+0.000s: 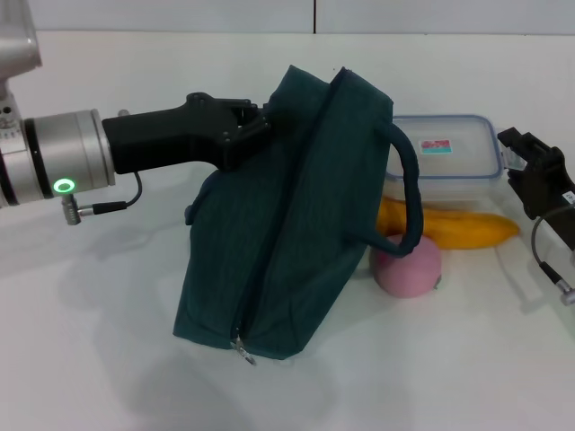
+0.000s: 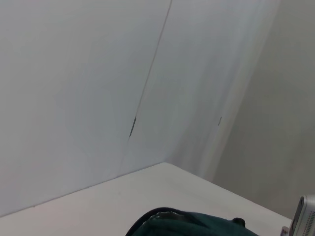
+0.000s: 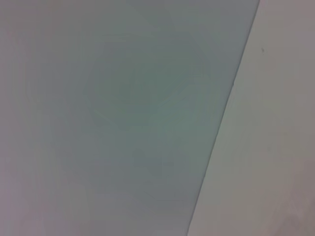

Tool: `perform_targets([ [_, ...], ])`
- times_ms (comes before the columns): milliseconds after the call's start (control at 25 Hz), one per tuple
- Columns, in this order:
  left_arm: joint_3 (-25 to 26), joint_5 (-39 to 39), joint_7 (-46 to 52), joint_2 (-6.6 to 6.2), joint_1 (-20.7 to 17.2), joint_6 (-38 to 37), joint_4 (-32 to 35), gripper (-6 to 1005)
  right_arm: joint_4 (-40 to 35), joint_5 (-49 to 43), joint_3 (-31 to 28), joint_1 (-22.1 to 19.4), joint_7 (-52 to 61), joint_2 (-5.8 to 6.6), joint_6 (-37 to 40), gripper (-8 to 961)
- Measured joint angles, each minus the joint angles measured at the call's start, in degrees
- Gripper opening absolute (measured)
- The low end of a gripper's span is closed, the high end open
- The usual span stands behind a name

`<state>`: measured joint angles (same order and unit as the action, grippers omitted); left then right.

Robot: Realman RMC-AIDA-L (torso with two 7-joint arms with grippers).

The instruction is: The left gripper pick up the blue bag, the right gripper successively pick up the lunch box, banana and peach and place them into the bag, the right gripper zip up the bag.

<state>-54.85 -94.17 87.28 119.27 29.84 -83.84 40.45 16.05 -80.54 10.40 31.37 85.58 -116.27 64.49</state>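
The blue bag (image 1: pixel 287 233) stands tilted on the white table, zipper shut, its metal pull (image 1: pixel 243 348) at the low front end. My left gripper (image 1: pixel 253 121) reaches in from the left and is shut on the bag's upper edge; a strip of the bag (image 2: pixel 197 225) shows in the left wrist view. One loop handle (image 1: pixel 409 193) hangs on the bag's right side. Behind it to the right sit the lunch box (image 1: pixel 449 157), the banana (image 1: pixel 467 229) and the pink peach (image 1: pixel 409 265), all partly hidden by the bag. My right gripper (image 1: pixel 521 153) hovers at the right edge beside the lunch box.
The white table (image 1: pixel 90 341) runs to a pale back wall (image 2: pixel 74 98). The right wrist view shows only wall (image 3: pixel 123 118). A cable (image 1: pixel 548 260) dangles under the right arm, near the banana's tip.
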Motion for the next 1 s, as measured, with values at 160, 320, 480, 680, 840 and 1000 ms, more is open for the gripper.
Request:
perform_targets([
  [160, -0.44, -0.07, 0.0, 0.0, 0.19, 0.0, 0.07, 116, 0.68, 0.0, -0.09, 0.21, 0.01, 0.0, 0.09, 331],
  [320, -0.8, -0.09, 0.0, -0.03, 0.22, 0.0, 0.37, 116, 1.18, -0.11, -0.14, 0.48, -0.01, 0.0, 0.58, 325],
  [480, -1.09, -0.11, -0.04, -0.12, 0.22, -0.01, 0.34, 116, 1.52, -0.76, -0.1, 0.54, -0.34, 0.0, 0.75, 318],
  [680, -1.25, -0.55, -0.09, -0.36, 0.03, -0.13, 0.2, 116, 1.81, -0.98, -0.07, -0.59, -0.85, 0.0, 1.92, 304],
  [840, -1.28, -1.33, -0.09, -0.21, 0.13, -0.17, 0.24, 116, 2.76, -0.96, -0.15, -0.52, -1.33, 0.0, 2.07, 295],
  [1000, -1.39, -1.44, -0.09, -0.13, 0.2, -0.27, 0.48, 116, 3.32, -0.97, -0.94, -0.19, -1.34, 0.0, 1.96, 287],
])
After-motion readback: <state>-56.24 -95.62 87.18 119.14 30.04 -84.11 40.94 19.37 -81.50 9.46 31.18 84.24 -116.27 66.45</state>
